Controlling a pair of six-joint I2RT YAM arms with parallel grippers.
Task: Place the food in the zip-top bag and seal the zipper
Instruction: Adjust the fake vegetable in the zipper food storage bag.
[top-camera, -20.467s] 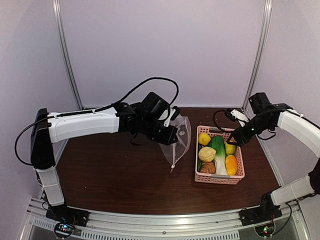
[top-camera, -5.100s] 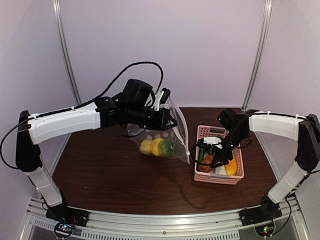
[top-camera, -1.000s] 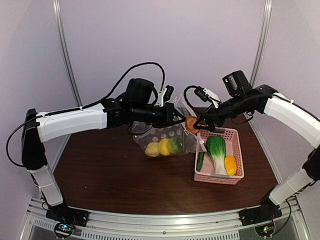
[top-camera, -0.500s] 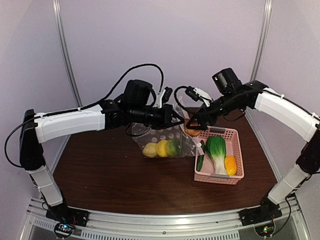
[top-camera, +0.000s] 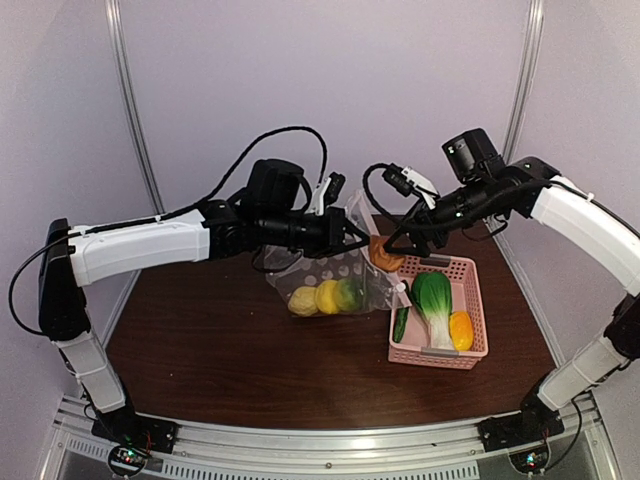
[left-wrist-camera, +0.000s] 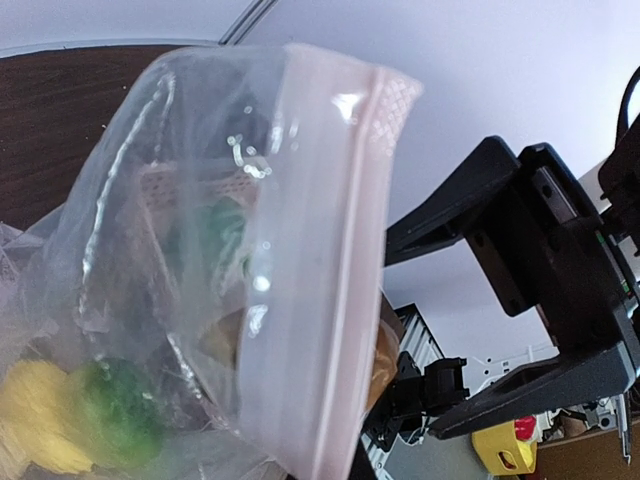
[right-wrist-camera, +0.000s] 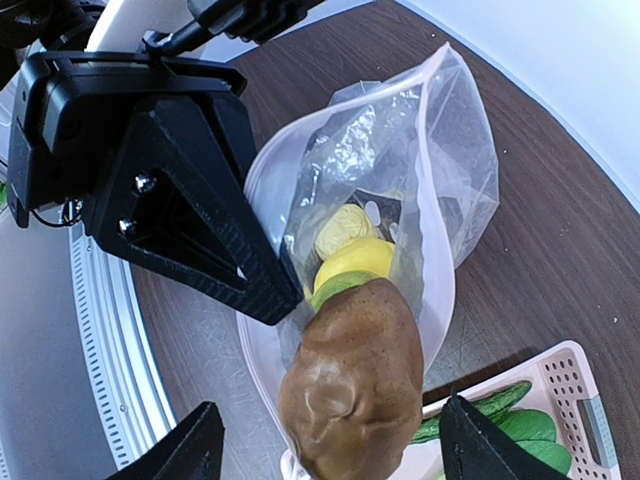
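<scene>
My left gripper (top-camera: 338, 228) is shut on the upper rim of the clear dotted zip-top bag (top-camera: 340, 275) and holds its mouth open above the table. Its jaws are hidden behind the plastic in the left wrist view, where the zipper (left-wrist-camera: 345, 280) runs down the middle. Yellow lemons (top-camera: 315, 297) and a green piece (top-camera: 348, 292) lie in the bag's bottom. A brown bread piece (right-wrist-camera: 350, 380) sits in the bag's mouth. My right gripper (right-wrist-camera: 340, 442) is open around the bread, with a gap at each fingertip.
The pink basket (top-camera: 440, 358) stands right of the bag on the dark table. It holds the bok choy (top-camera: 433, 300), a slim green vegetable (top-camera: 401, 322) and an orange-yellow piece (top-camera: 461, 328). The left gripper's black body (right-wrist-camera: 180, 170) is close beside the bag's mouth.
The right arm has shifted a little to the right and back, and its jaws widened and then narrowed a bit. The bread stays at the bag's mouth. The left arm and bag have not moved.
</scene>
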